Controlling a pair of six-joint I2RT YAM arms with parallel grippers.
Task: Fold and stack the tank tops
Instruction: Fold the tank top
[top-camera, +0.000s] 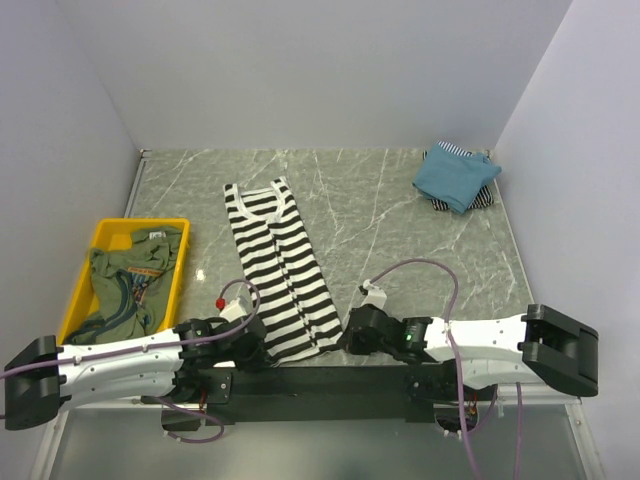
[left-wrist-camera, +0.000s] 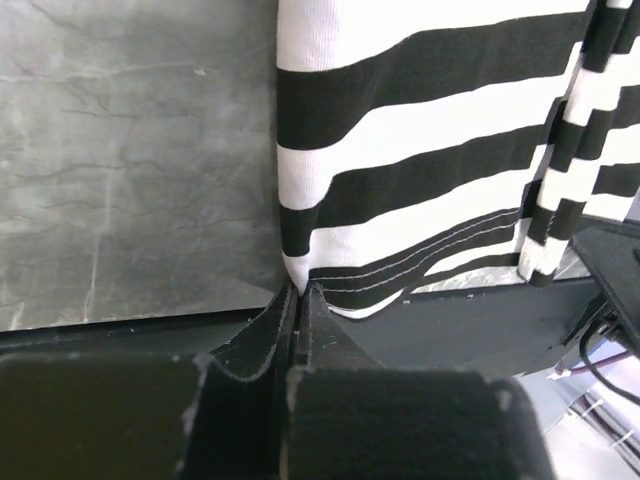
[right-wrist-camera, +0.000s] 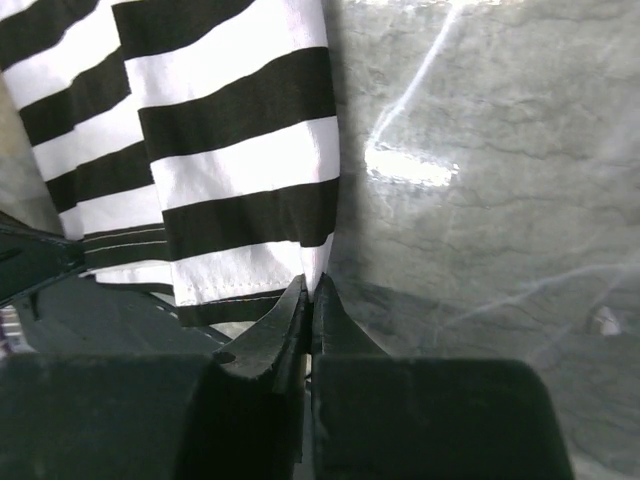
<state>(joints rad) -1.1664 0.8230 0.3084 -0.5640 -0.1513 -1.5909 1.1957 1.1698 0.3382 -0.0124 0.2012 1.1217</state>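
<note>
The black-and-white striped tank top (top-camera: 281, 270) lies folded lengthwise on the grey marble table, neck at the far end, hem at the near edge. My left gripper (top-camera: 262, 348) is shut on the hem's left corner (left-wrist-camera: 296, 285). My right gripper (top-camera: 345, 340) is shut on the hem's right corner (right-wrist-camera: 314, 285). The teal-blue tank top (top-camera: 455, 178) lies folded at the far right on top of a pinstriped tank top (top-camera: 447, 152). The olive-green tank top (top-camera: 125, 283) is bunched in the yellow bin.
The yellow plastic bin (top-camera: 88, 271) stands at the left side of the table (top-camera: 400, 240). White walls close in the far and side edges. The black mounting rail (top-camera: 320, 385) runs along the near edge under both arms.
</note>
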